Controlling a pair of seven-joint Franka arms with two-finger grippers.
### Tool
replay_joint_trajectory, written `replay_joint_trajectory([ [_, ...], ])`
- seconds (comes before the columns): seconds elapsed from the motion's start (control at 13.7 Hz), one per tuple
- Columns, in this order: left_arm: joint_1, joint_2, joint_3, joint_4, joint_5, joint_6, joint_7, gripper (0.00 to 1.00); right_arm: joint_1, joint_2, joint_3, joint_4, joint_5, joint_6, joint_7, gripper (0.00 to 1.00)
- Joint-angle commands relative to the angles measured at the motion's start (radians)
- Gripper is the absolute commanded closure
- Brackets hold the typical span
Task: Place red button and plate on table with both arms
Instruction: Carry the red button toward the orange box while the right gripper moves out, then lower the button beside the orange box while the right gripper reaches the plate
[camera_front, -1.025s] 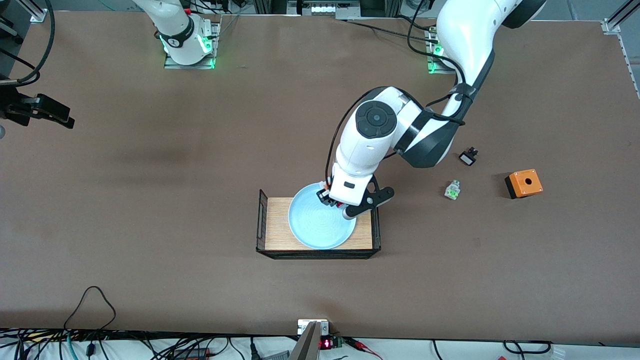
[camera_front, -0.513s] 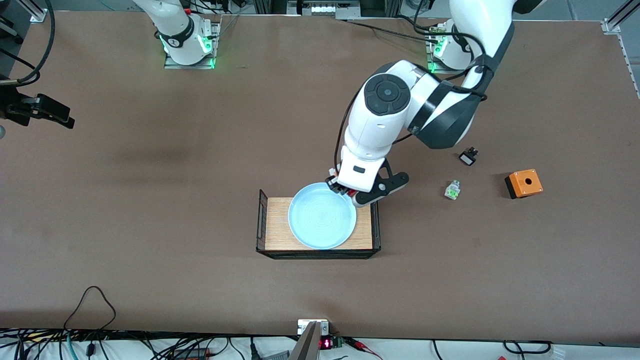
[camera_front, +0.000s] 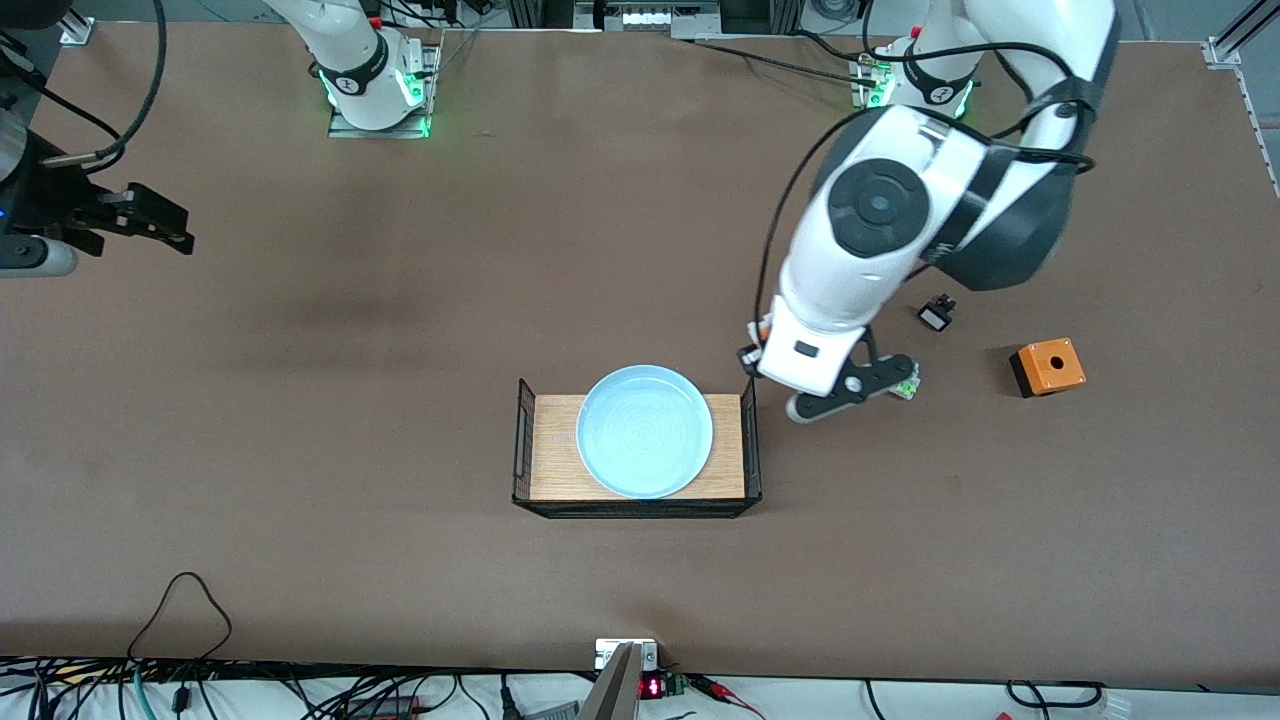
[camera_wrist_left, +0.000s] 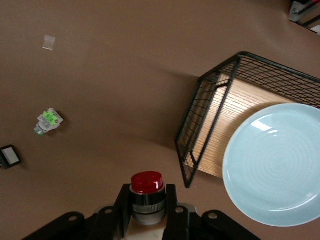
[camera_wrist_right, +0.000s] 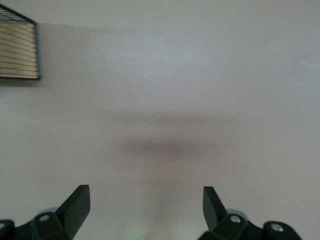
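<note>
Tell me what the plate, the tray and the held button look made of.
Plate: probably glazed ceramic or smooth plastic; pale blue, glossy highlights, concentric rings.
Tray: wood-grain base, likely laminate; black wire mesh ends.
Red button: glossy red cap, likely plastic, over a shiny metallic collar.

**My two arms, as they look**

I see my left arm (camera_front: 860, 250) in glossy white shells with dark grey joint bands, a round dark cap on one joint and a black cable looped alongside. Its gripper (camera_wrist_left: 147, 212) has black fingers with small screws. My right arm (camera_front: 350, 60) is white too, its base lit green.
</note>
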Motion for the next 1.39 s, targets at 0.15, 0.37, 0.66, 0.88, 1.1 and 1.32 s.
replay_joint_trajectory([
  [0.15, 0.133, -0.056, -0.009, -0.019, -0.019, -0.101, 0.205, 1.0, -0.004, 0.005, 0.0, 0.052, 0.13, -0.019, 0.004, 0.0],
  [0.37, 0.224, -0.082, -0.009, -0.057, -0.032, -0.107, 0.329, 1.0, 0.008, 0.005, 0.002, 0.052, 0.148, -0.019, 0.014, 0.0],
  [0.66, 0.325, -0.092, -0.009, -0.079, -0.032, -0.107, 0.466, 1.0, 0.095, 0.025, 0.002, 0.052, 0.144, -0.005, 0.151, 0.0],
  [0.88, 0.379, -0.092, -0.009, -0.094, -0.033, -0.102, 0.533, 1.0, 0.165, 0.046, 0.002, 0.054, 0.113, 0.019, 0.172, 0.0],
  [1.1, 0.41, -0.086, -0.009, -0.115, -0.036, -0.092, 0.566, 1.0, 0.244, 0.078, 0.002, 0.063, 0.061, 0.027, 0.283, 0.0],
  [1.32, 0.442, -0.092, -0.009, -0.204, -0.038, 0.0, 0.601, 1.0, 0.335, 0.111, 0.0, 0.068, -0.032, 0.056, 0.283, 0.0],
])
